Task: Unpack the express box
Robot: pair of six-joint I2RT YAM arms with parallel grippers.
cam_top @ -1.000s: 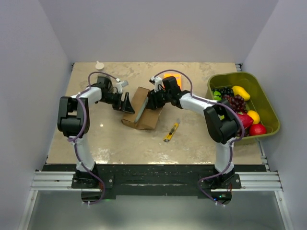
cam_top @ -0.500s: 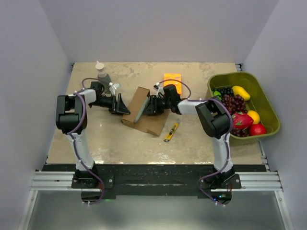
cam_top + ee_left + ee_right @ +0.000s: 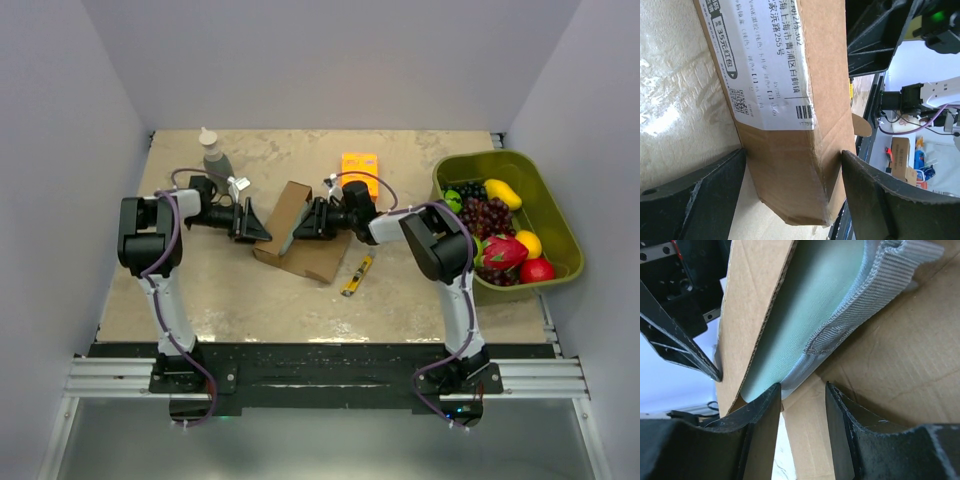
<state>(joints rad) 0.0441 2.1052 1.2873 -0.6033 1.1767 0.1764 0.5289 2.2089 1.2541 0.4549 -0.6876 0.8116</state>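
Top external view: the express box (image 3: 285,215) lies mid-table between both arms, one flap open.
The left gripper (image 3: 258,222) stands wide, a fingertip at each side of the box's labelled end; I cannot tell whether it presses. The right gripper (image 3: 303,222) is half closed around a cardboard flap edge beside the grey-green fabric (image 3: 810,300) inside; I cannot tell whether it grips.

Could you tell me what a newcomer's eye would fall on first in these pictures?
Most likely the opened brown express box at the centre of the table. The left end effector straddles its labelled end, and the right end effector is at a grey-green padded item between its flaps. After that, the green basin of colourful fruit at the right edge.
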